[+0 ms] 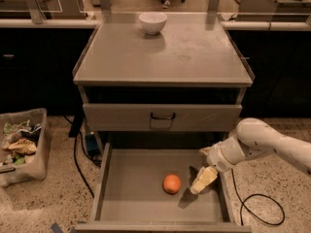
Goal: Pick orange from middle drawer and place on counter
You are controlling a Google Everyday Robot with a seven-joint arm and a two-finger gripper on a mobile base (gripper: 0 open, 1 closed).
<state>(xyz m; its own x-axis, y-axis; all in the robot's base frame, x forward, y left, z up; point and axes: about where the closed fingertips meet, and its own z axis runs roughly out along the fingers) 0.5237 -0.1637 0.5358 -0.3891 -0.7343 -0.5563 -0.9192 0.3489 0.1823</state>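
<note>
The orange (171, 184) lies on the floor of the pulled-out middle drawer (131, 193), a little right of its centre. My gripper (202, 179) hangs over the drawer's right part, just right of the orange and slightly above the floor, not touching it. The white arm (257, 140) reaches in from the right. The counter (165, 52) is the grey cabinet top above, with a white bowl (152, 23) at its far edge.
A closed drawer with a small black handle (162, 116) sits above the open one. A bin of clutter (22, 144) stands on the floor at left. Black cables (262, 212) lie on the floor right of the cabinet.
</note>
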